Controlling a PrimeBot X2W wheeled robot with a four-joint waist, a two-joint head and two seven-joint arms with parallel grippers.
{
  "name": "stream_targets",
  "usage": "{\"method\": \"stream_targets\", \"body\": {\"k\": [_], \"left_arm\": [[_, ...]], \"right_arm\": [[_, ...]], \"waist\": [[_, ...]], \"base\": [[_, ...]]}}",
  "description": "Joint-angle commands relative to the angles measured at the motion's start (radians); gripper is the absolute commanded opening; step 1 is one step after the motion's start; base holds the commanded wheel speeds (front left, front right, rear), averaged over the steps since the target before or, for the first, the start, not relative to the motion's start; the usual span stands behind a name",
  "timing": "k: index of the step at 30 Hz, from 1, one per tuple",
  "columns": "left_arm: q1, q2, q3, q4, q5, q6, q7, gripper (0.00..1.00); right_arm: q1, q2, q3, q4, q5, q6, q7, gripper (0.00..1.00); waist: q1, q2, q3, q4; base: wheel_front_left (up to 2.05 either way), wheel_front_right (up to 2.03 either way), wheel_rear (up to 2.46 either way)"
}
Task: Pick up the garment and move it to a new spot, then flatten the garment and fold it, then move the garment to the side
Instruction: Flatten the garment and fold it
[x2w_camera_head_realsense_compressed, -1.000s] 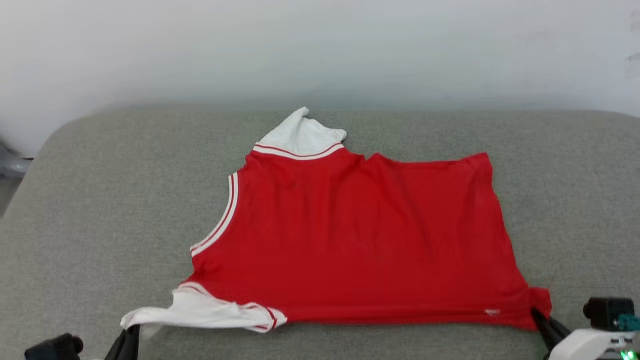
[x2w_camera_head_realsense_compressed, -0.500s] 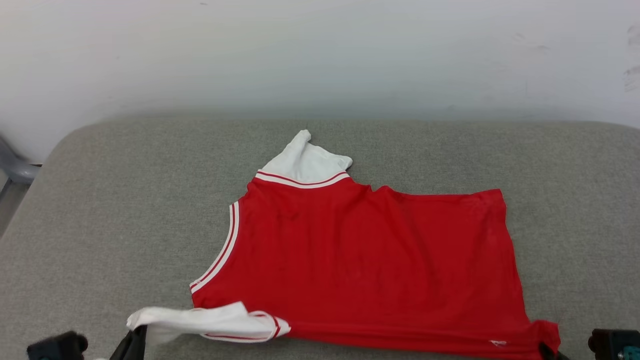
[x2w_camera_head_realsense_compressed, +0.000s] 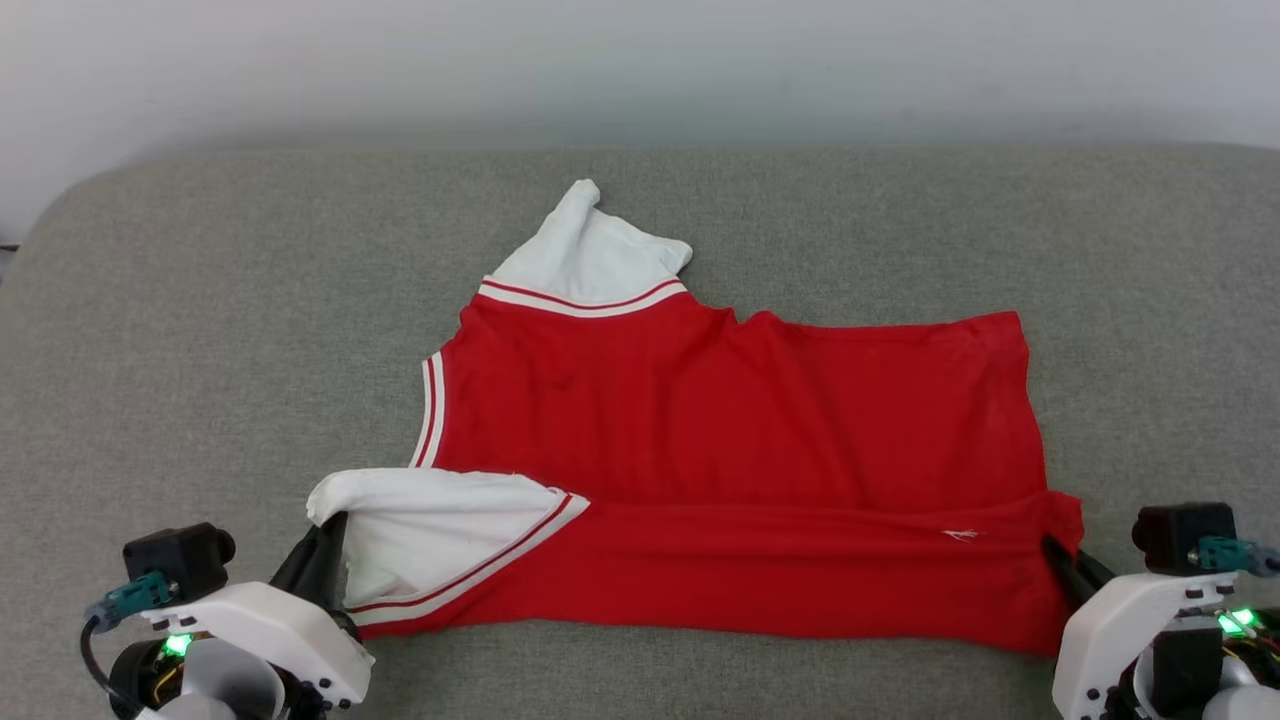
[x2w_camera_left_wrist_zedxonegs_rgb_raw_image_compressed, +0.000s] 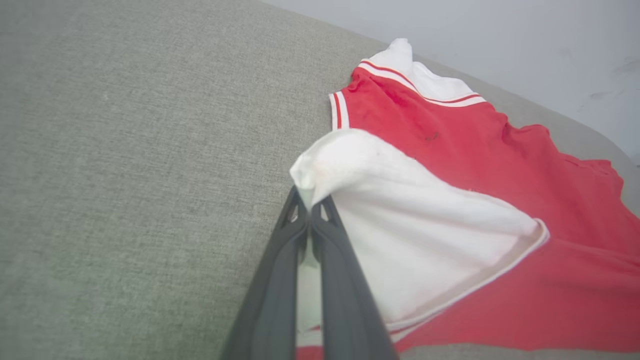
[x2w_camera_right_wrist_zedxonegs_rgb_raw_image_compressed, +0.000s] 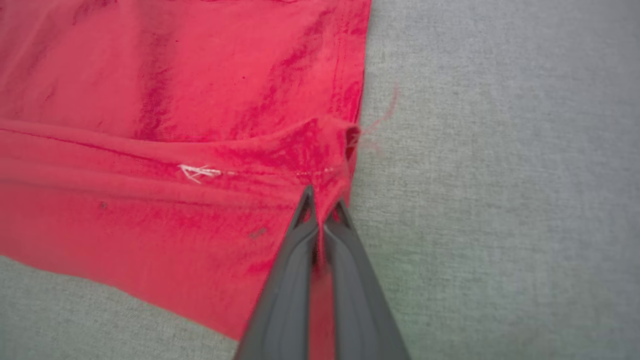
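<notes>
Nearest the robot, the left gripper (x2w_camera_head_realsense_compressed: 335, 522) was clenched on the garment (x2w_camera_head_realsense_compressed: 720, 420), its two dark fingers pressed together on the outer corner of the near sleeve (x2w_camera_head_realsense_compressed: 440, 520); in the left wrist view that gripper (x2w_camera_left_wrist_zedxonegs_rgb_raw_image_compressed: 310, 201) pinched the white cloth at the tip, and the sleeve opened out beyond it toward the red body (x2w_camera_left_wrist_zedxonegs_rgb_raw_image_compressed: 475, 150); across from it the right gripper (x2w_camera_head_realsense_compressed: 1052, 547) was likewise clamped on the garment, at its near right corner; in the right wrist view the fingers (x2w_camera_right_wrist_zedxonegs_rgb_raw_image_compressed: 322, 206) met on a bunched bit of red edge, the cloth (x2w_camera_right_wrist_zedxonegs_rgb_raw_image_compressed: 175, 75) spreading to their left and bare cushion (x2w_camera_right_wrist_zedxonegs_rgb_raw_image_compressed: 500, 200) to their right; a small white mark (x2w_camera_head_realsense_compressed: 960, 535) sat on the red just beside that grip; between the two grips the near edge ran as a red band across the cushion (x2w_camera_head_realsense_compressed: 200, 300), with a crease along its far side; past the crease the red body lay spread and mostly flat, about mid-cushion, plain side up; striped trim (x2w_camera_head_realsense_compressed: 432, 410) edged its left side; farther off, the far sleeve (x2w_camera_head_realsense_compressed: 590, 260) stood up crumpled at the garment's far left corner; behind the cushion rose a pale wall (x2w_camera_head_realsense_compressed: 640, 60).
</notes>
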Motion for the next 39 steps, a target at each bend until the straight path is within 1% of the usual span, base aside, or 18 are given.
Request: {"method": "stream_targets", "body": {"k": [1,4,11,15,16,18,19,20,21,22,23,27,28,31,33,35,39], "left_arm": [[-0.017,-0.003,-0.002,0.014,0.005,-0.009,-0.008,0.0],[-0.045,-0.025,-0.016,0.069,0.001,-0.038,-0.019,0.0],[-0.101,-0.059,-0.061,0.188,-0.017,-0.098,0.027,0.0],[-0.127,-0.069,-0.076,0.244,-0.022,-0.124,0.041,0.0],[-0.133,-0.071,-0.078,0.259,-0.024,-0.131,0.041,0.0],[-0.139,-0.077,-0.078,0.28,-0.026,-0.136,0.033,0.0],[-0.139,-0.08,-0.077,0.29,-0.029,-0.135,0.033,0.13],[-0.139,-0.08,-0.074,0.298,-0.028,-0.133,0.027,0.37],[-0.138,-0.08,-0.07,0.301,-0.029,-0.131,0.022,0.74],[-0.136,-0.079,-0.066,0.306,-0.03,-0.128,0.014,1.0],[-0.132,-0.077,-0.062,0.308,-0.028,-0.127,0.007,1.0],[-0.114,-0.06,-0.046,0.3,-0.017,-0.103,-0.027,1.0],[-0.104,-0.042,-0.03,0.28,-0.018,-0.082,-0.036,1.0],[-0.099,-0.017,-0.017,0.249,-0.029,-0.069,-0.012,1.0],[-0.102,0.016,-0.008,0.216,-0.037,-0.064,0.023,1.0],[-0.108,0.047,-0.007,0.178,-0.053,-0.063,0.082,1.0],[-0.109,0.12,-0.023,0.083,-0.089,-0.051,0.255,1.0]], "right_arm": [[-0.017,-0.013,0.006,0.013,0.005,-0.002,-0.003,0.0],[-0.046,-0.02,0.023,0.063,0.017,-0.002,-0.016,0.0],[-0.087,-0.027,0.061,0.188,0.03,-0.002,-0.064,0.0],[-0.114,-0.03,0.073,0.245,0.035,-0.002,-0.094,0.0],[-0.118,-0.028,0.076,0.258,0.042,-0.002,-0.103,0.12],[-0.125,-0.022,0.086,0.279,0.054,-0.002,-0.126,0.43],[-0.13,-0.019,0.09,0.282,0.064,-0.002,-0.148,1.0],[-0.136,-0.02,0.09,0.281,0.068,-0.002,-0.179,1.0],[-0.142,-0.019,0.084,0.275,0.074,-0.002,-0.22,1.0],[-0.145,-0.018,0.084,0.27,0.078,-0.002,-0.257,1.0],[-0.143,-0.018,0.085,0.267,0.074,-0.002,-0.296,1.0],[-0.122,-0.008,0.077,0.249,0.066,-0.002,-0.42,1.0],[-0.102,0.002,0.066,0.223,0.054,-0.002,-0.473,1.0],[-0.08,0.019,0.045,0.183,0.039,-0.002,-0.492,1.0],[-0.058,0.033,0.03,0.15,0.027,-0.002,-0.496,1.0],[-0.037,0.045,0.014,0.119,0.013,-0.002,-0.485,1.0],[0.001,0.069,-0.004,0.047,-0.008,-0.002,-0.465,1.0]], "waist": [[-0.0002,-0.0001,0.02,-0.004],[-0.0002,-0.0001,0.039,-0.002],[-0.0002,-0.0001,0.063,-0.005],[-0.0002,-0.0001,0.061,-0.009],[-0.0002,-0.0001,0.058,-0.01],[-0.0002,-0.0001,0.044,-0.01],[-0.0002,-0.0001,0.037,-0.01],[-0.0002,-0.0001,0.027,-0.011],[-0.0002,-0.0001,0.018,-0.01],[-0.0002,-0.0001,0.008,-0.01],[-0.0002,-0.0001,-0.004,-0.009],[-0.0002,-0.0001,-0.048,-0.006],[-0.0002,-0.0001,-0.074,-0.006],[-0.0002,-0.0001,-0.091,-0.003],[-0.0002,-0.0001,-0.099,-0.002],[-0.0002,-0.0001,-0.104,-0.002],[-0.0002,-0.0001,-0.106,-0.011]], "base": [[0.0,0.0,0.0],[0.0,0.0,0.0],[0.0,0.0,0.0],[0.0,0.0,0.0],[0.0,0.0,0.0],[0.0,0.0,0.0],[0.0,0.0,0.0],[0.0,0.0,0.0],[0.0,0.0,0.0],[0.0,0.0,0.0],[0.0,0.0,0.0],[0.0,0.0,0.0],[0.0,0.0,0.0],[0.0,0.0,0.0],[0.0,0.0,0.0],[0.0,0.0,0.0],[0.0,0.0,0.0]]}}
